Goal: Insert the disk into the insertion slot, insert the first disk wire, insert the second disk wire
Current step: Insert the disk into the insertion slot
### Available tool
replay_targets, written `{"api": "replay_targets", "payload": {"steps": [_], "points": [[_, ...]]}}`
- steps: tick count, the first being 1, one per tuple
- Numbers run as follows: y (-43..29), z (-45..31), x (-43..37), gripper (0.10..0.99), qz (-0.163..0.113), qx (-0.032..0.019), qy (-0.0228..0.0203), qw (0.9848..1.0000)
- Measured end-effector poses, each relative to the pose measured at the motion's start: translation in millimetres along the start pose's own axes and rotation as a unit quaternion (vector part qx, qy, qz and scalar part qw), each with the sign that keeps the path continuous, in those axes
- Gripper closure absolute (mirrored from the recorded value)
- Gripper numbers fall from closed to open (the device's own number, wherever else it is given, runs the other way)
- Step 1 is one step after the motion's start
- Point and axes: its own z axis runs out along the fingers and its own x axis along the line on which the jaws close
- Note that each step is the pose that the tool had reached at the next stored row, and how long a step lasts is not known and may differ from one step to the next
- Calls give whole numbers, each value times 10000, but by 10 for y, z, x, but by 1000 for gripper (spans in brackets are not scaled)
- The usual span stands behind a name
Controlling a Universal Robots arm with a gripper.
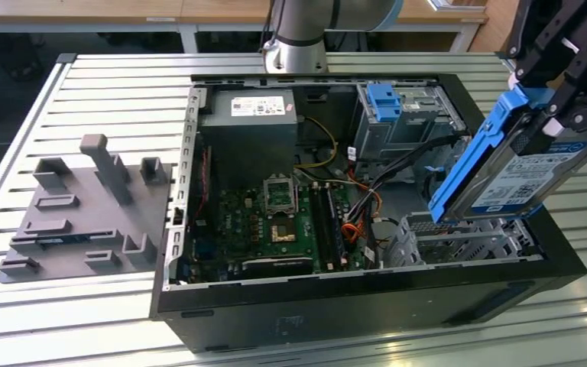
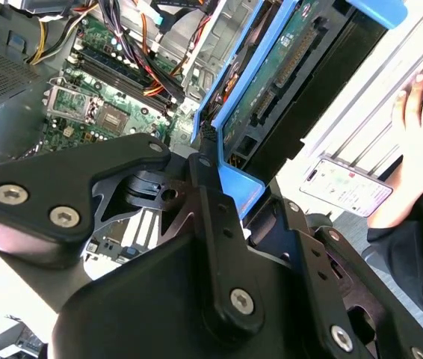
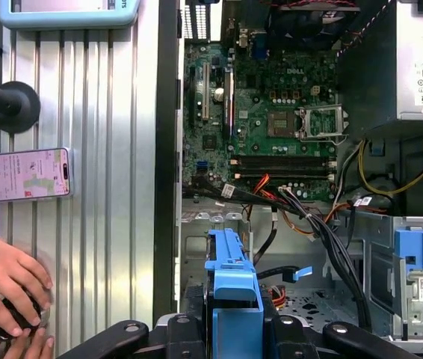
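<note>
Progress check: barely started imo. The gripper [image 1: 550,107] is clamped on the top end of the disk [image 1: 518,172], which hangs tilted at approx 3 o'clock in the exterior view, above the pc case [image 1: 375,310]. The slot [image 1: 467,241] sits at about 7 o'clock from the disk and its bay looks empty, so step 1 isn't done and both wire steps are left. Loose wires [image 1: 360,206] lie at approx 9 o'clock from the slot, can't tell which ones go to the disk. The gripper's upper part is cut off by the frame edge. Idk if the disk's low corner touches the slot or hovers.
</note>
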Motion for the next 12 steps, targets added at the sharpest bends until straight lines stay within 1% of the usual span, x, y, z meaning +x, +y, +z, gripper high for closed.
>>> {"api": "replay_targets", "payload": {"steps": [12], "points": [[0, 24, 0, 722, 0, 5, 0, 10000]]}}
